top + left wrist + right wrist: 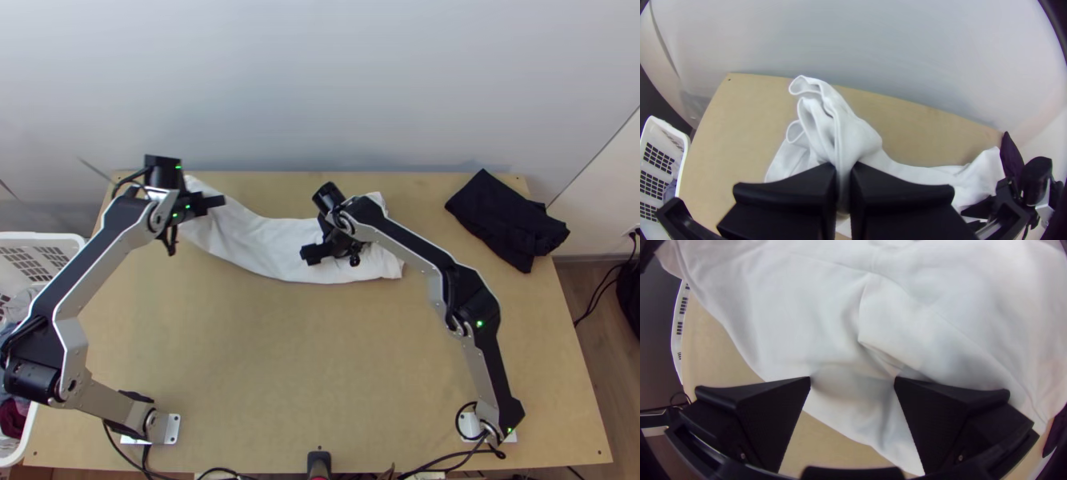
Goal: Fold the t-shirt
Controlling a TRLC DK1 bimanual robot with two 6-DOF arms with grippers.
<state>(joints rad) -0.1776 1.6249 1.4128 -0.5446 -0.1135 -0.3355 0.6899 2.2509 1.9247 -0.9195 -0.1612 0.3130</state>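
I have the left tool (214, 202) at the far left of the light wooden surface (264, 360), its fingers pressed together on the white t-shirt (272, 248), pinching the cloth near the shirt's left end; in the left wrist view a bundle of loose, curling folds pokes out beyond the fingertips, and more white cloth shows below them; that end looks raised off the wood to me, though from up here I can't swear to how high; the rest of the shirt runs in a long, narrow, rumpled band along the far part of the surface, from the far left to a little right of the middle, its right end lying flatter with an uneven edge; my right tool (330, 250) is over the right half of that band, its fingers spread well apart, with creased white cloth in view between and beyond them; whether the fingertips touch the fabric I cannot tell; at the far right a black cloth (504, 220) lies in a folded, slightly untidy heap, well apart from the shirt, one corner jutting past the surface's right edge; off to the left, beside the surface, is a white plastic basket (40, 237) with some clothes (12, 420) in it.
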